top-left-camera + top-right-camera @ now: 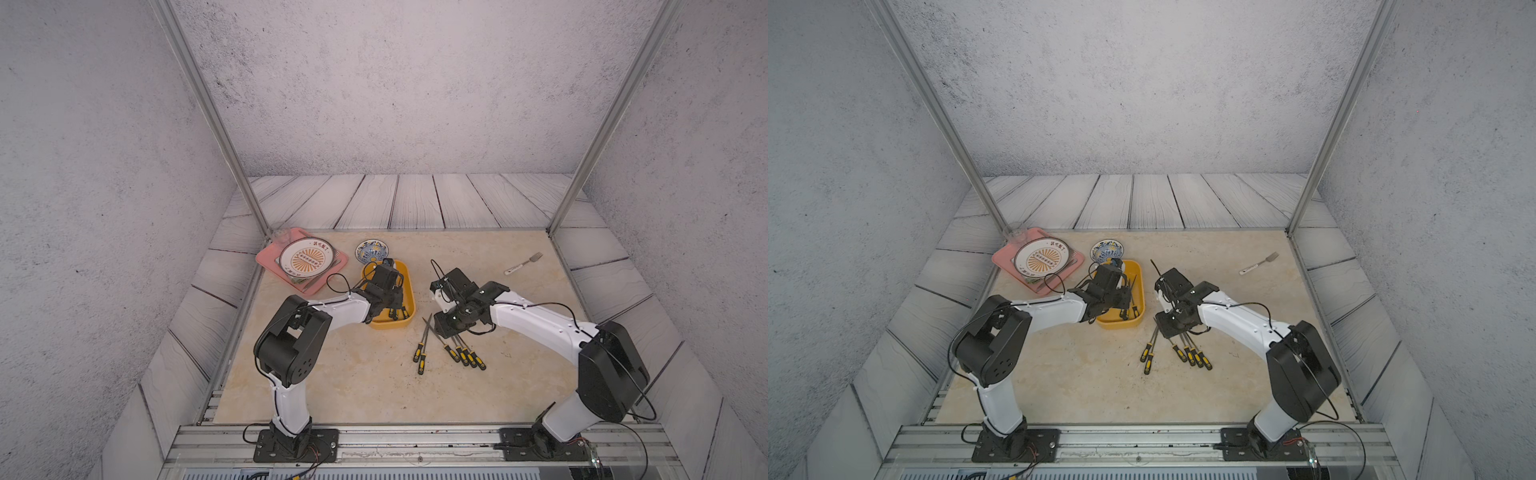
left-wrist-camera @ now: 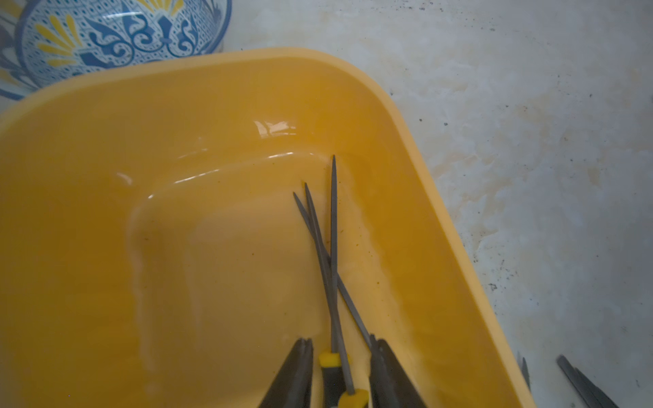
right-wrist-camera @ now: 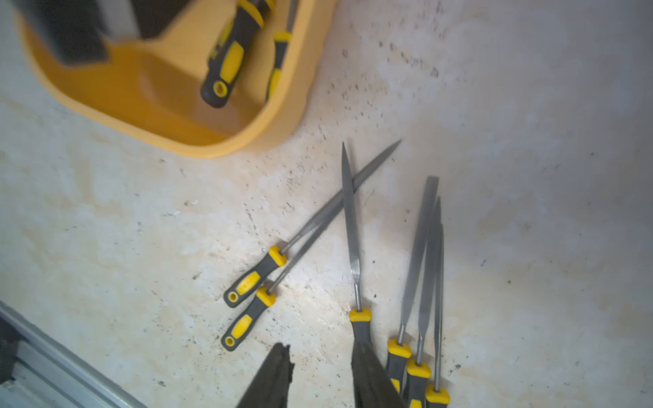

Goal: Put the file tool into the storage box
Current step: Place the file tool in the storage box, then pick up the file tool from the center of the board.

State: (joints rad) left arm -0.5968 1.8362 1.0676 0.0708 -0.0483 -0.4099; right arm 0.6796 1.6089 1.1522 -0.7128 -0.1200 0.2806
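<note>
Left claw (image 2: 342, 342) spread apart over file (image 2: 333, 229) inside storage box (image 2: 406, 116), right claw (image 3: 321, 348) spread beside box: lift left straight up, clear of handles.

Grey speckled walls (image 1: 399, 83) around the files (image 1: 453, 353), plank-patterned panels (image 1: 415, 203) beyond, beige marbled tabletop (image 1: 353, 374) beneath, aluminium posts (image 1: 208, 108) behind, light seemingly diffuse.

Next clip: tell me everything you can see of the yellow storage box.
The storage box is a glossy yellow tub, plastic by its look, rectangular with rounded corners and low sloping walls. It sits flat on the table, one end close to the blue-patterned bowl. Three files lie inside, blades crossed, with the left tool open above their handles.
</note>
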